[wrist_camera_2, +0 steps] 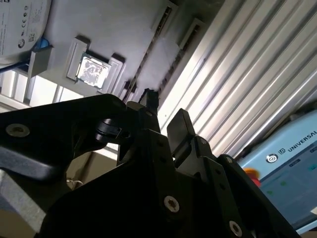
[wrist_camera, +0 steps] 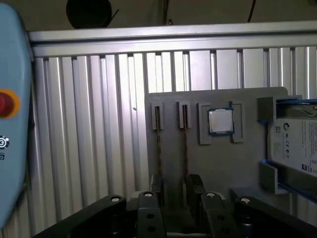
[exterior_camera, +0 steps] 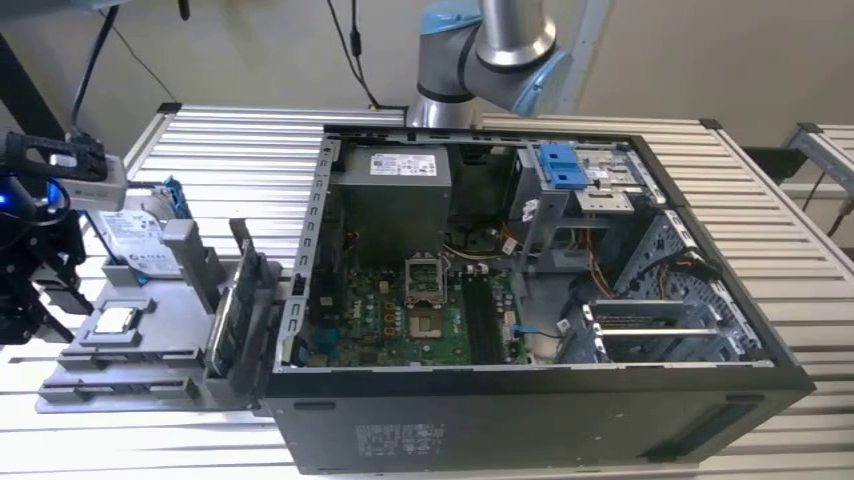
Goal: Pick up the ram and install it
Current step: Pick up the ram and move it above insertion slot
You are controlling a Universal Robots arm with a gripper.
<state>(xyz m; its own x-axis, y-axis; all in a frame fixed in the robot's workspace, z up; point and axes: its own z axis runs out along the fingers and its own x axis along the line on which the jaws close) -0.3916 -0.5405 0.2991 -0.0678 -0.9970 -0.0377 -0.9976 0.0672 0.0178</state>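
Grey plastic holder plate [wrist_camera: 223,168], flat with raised pockets, lies on a ribbed aluminium table [wrist_camera: 89,139] directly below the black two-fingered gripper [wrist_camera: 176,184]. The gripper's fingers [wrist_camera: 195,186] stand a moderate way apart, with bright table showing between them in the second wrist view, and they grip nothing.

The ram [wrist_camera: 184,144], a long, very thin dark stick, stands on edge in a narrow slot of the plate. Seen edge-on, it shows as a fine speckled line running outward from just ahead of the fingertips, and its near end is hidden behind the fingers. A second thin stick [wrist_camera: 158,144] sits parallel in the neighbouring slot, and I cannot tell the two apart. Whether the fingertips touch either stick cannot be made out.

Off to one side of the gripper, past the slots, a square silver processor chip [wrist_camera: 220,121] rests in a pocket. Beyond it is a silver hard drive [wrist_camera: 292,144] in a blue bracket, cut off at the edge. On the gripper's other side, a pale blue control pendant [wrist_camera: 12,104] with a red button is only partly seen.

In the exterior view, an open black computer case [exterior_camera: 534,430] lies just beside the plate, its green motherboard [exterior_camera: 400,320] exposed.
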